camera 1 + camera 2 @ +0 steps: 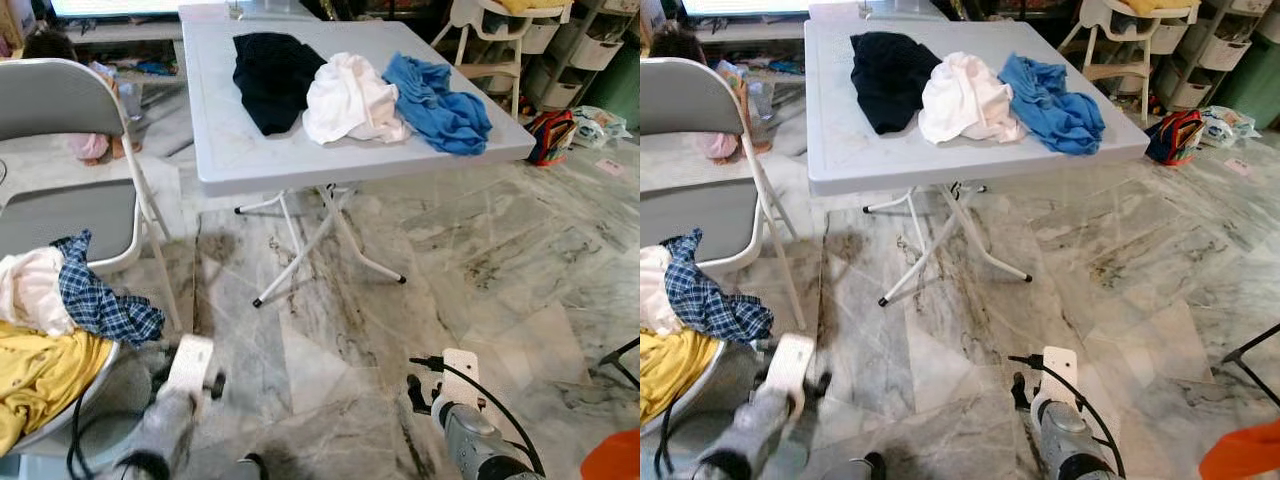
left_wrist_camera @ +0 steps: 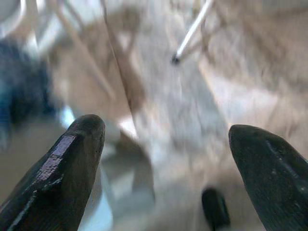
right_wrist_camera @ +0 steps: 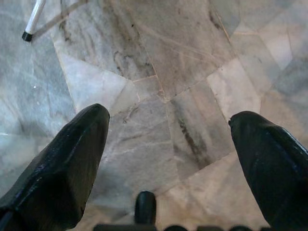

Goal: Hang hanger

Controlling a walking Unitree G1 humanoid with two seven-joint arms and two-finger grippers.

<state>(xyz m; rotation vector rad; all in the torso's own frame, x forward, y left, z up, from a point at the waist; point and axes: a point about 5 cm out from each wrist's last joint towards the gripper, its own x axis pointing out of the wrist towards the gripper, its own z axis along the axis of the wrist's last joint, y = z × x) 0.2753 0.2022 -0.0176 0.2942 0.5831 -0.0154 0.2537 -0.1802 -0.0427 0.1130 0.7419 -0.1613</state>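
Note:
Three garments lie on a white folding table (image 1: 250,150): a black one (image 1: 270,75), a white one (image 1: 350,100) and a blue one (image 1: 440,105). My left arm (image 1: 175,400) and right arm (image 1: 470,430) hang low over the marble floor, in front of the table. In the left wrist view my left gripper (image 2: 166,130) is open, with blurred floor and a table foot (image 2: 175,58) between its fingers. My right gripper (image 3: 168,115) is open too, above bare marble, holding nothing.
A grey folding chair (image 1: 60,110) stands at the left, and by it a pile of clothes: yellow (image 1: 40,370), white (image 1: 30,290) and blue plaid (image 1: 100,300). The table's legs (image 1: 320,240) spread over the floor. Shelves, a white chair (image 1: 490,40) and bags (image 1: 550,135) crowd the far right.

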